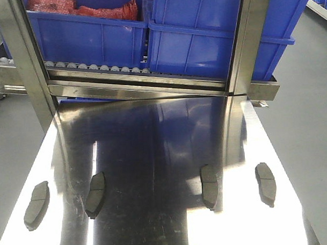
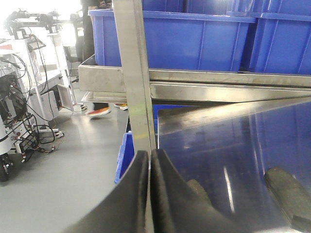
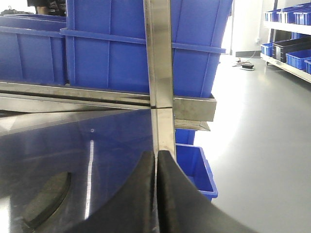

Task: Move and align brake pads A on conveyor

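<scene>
- The left gripper [image 2: 149, 194], its black jaws pressed together on nothing, hangs near the left edge of the shiny steel tabletop [image 1: 154, 155].
- The leftmost flat, dark grey, curved brake pad [image 1: 37, 205] lies just to its right.
- All four pads lie on the steel, long axes pointing away from the robot. A roller conveyor is in view behind the table.
- The right gripper [image 3: 156, 194] is likewise closed and empty, with the rightmost brake pad [image 1: 266, 184] to its left.

left hand [image 2: 150, 154]: fingers pressed together; brake pad [image 2: 287, 194]: lower right on steel tabletop [image 2: 233, 141]
</scene>
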